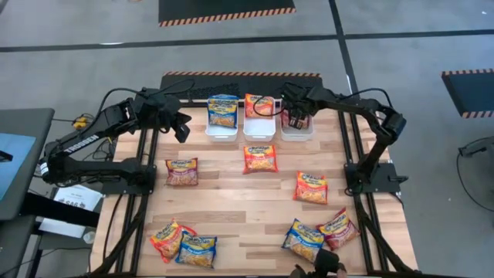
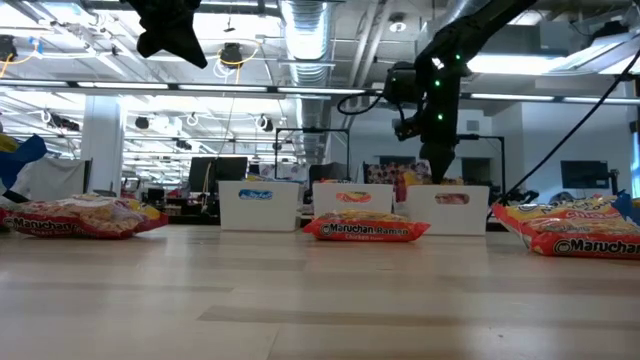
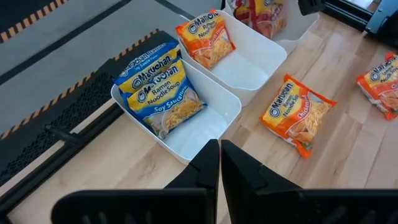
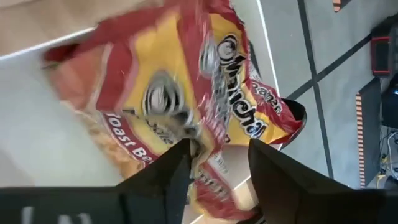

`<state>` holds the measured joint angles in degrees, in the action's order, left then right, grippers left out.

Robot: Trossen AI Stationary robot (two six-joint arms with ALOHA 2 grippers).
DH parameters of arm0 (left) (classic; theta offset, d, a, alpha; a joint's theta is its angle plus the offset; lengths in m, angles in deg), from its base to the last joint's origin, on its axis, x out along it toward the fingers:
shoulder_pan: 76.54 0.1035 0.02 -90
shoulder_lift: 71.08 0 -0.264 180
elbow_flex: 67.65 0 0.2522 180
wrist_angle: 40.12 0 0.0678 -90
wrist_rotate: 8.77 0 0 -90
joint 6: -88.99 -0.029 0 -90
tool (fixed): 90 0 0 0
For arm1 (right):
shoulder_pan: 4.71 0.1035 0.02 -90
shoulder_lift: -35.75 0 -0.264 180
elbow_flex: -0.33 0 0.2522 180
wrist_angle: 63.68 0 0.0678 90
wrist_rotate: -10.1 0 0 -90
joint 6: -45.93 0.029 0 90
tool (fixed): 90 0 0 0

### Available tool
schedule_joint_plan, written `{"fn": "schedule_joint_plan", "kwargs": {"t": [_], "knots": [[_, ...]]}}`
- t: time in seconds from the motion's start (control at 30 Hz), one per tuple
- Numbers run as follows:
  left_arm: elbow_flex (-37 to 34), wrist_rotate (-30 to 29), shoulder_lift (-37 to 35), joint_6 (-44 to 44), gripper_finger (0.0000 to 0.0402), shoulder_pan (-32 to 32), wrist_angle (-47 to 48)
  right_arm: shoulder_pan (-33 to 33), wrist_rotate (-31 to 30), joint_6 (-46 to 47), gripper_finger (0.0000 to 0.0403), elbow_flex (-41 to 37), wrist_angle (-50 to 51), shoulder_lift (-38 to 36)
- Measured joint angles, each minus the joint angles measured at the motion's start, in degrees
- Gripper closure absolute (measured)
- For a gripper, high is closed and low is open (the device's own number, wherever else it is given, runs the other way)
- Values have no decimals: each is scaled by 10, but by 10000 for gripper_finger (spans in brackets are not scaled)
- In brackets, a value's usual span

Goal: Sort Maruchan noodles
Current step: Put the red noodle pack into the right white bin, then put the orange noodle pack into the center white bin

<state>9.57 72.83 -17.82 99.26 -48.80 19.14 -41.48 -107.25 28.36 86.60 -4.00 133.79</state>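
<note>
Three white trays stand along the table's far edge. The left tray holds blue Maruchan packets, the middle tray an orange packet, and the right tray dark red packets. My right gripper is open and reaches down into the right tray, with its fingers just over the topmost dark red packet. My left gripper is shut and empty. It hangs high above the table, left of the trays. Several more packets lie flat on the table. My right gripper comes from above at the crinkled middle of the dark red packet lying in the right tray. Its fingers are spread apart. I cannot tell whether they touch the wrapper.
Loose packets on the wood: dark red, orange, orange, dark red, blue, orange and blue. The table's middle strip between them is bare wood.
</note>
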Motion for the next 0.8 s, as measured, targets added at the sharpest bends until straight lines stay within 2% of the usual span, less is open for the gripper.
{"fn": "schedule_joint_plan", "kwargs": {"t": [0.2, 0.43, 0.6, 0.8], "knots": [[0, 0, 0, 0, 400, 0, 0, 18, -1, 10, 192, 37, 39, 0], [0, -1, 0, -6, 400, 0, 0, 18, -2, 12, 196, 96, 88, 0], [0, -25, 1, -6, 398, 0, 1, 20, 1, 40, 201, 169, 131, 0], [1, -24, 4, 0, 365, 0, 29, 19, 3, 64, 202, 248, 171, 0]]}}
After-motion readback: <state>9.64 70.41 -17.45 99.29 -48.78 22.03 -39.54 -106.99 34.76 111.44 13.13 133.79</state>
